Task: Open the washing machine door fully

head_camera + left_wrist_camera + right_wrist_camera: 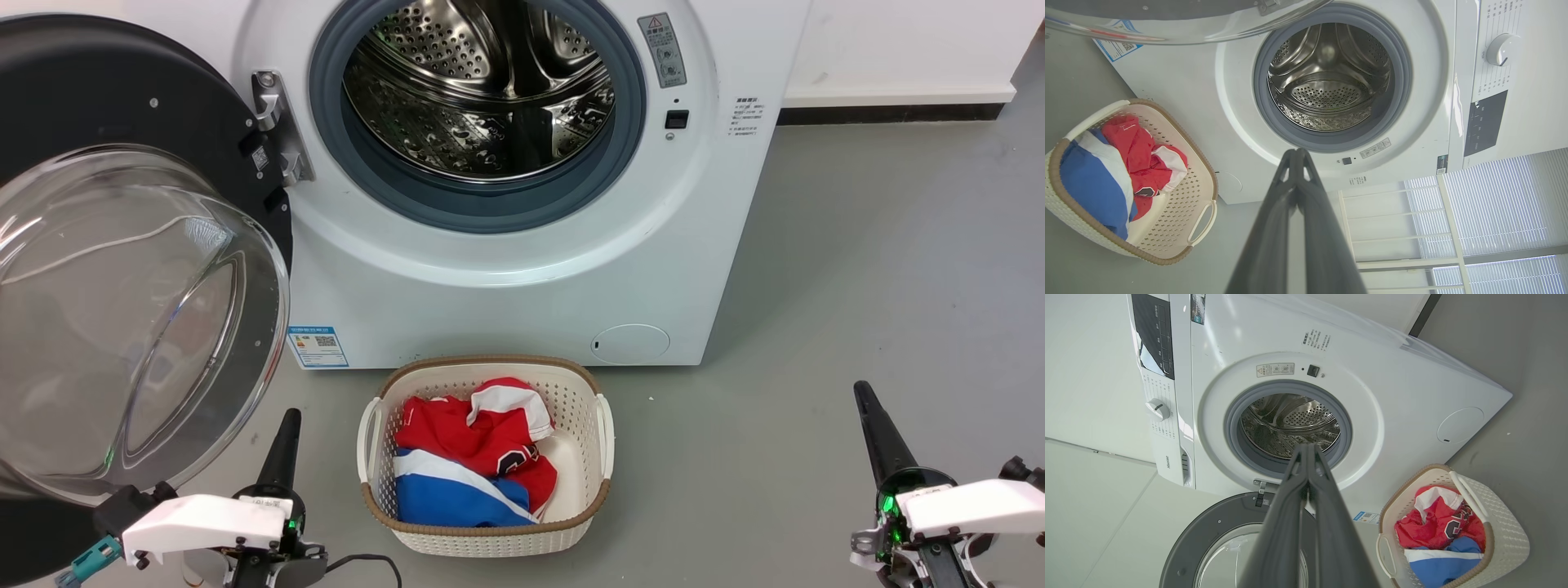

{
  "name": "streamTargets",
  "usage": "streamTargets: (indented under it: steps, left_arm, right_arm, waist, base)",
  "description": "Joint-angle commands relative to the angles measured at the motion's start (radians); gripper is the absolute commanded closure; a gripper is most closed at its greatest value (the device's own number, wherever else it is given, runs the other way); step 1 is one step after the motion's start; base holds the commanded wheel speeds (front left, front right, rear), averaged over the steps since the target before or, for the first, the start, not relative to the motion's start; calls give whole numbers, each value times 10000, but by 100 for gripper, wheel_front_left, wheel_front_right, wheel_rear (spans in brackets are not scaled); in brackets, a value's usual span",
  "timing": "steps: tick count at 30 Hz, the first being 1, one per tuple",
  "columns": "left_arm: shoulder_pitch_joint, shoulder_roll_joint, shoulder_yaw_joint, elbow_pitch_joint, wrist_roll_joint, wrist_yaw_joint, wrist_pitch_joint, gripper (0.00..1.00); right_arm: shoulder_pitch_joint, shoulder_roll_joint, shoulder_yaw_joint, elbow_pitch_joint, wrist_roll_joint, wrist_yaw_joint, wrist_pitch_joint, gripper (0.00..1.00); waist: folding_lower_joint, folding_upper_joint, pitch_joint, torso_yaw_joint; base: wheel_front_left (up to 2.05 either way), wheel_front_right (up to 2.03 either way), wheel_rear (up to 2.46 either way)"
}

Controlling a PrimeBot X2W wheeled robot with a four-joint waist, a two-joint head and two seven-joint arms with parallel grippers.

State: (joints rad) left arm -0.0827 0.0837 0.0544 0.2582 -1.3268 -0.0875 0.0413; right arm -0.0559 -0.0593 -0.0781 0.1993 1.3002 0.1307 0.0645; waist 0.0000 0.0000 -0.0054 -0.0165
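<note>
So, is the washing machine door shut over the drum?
No, the washing machine door stands swung out to the left, and the steel drum is open to view.

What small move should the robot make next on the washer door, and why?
Probably none beyond holding both claws back: the washing machine door already stands swung wide to the left, the drum fully exposed, and the left claw and right claw are shut, touching nothing.

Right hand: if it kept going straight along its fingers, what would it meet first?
Most likely the washing machine: in the right wrist view the shut tips of the right hand line up with its grey rubber ring, at the inner edge. Nothing shows in between, though depth is unclear.
</note>
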Motion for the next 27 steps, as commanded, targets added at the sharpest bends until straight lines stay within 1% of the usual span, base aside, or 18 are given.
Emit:
streamTargets:
  steps: [1,27]
  left_arm:
    - [-191,-17,76,-96,-176,-57,47,100]
    - [-289,-245,456,-125,-2045,-346,538,100]
  right_arm:
    - [-206,-48,-27,-5,226,1,48,100]
    - [-485,-19,-182,324,2322,1,307,100]
  waist:
    - [0,0,2,5]
    - [0,0,56,109]
  base:
    - [0,0,0]
    - [0,0,0]
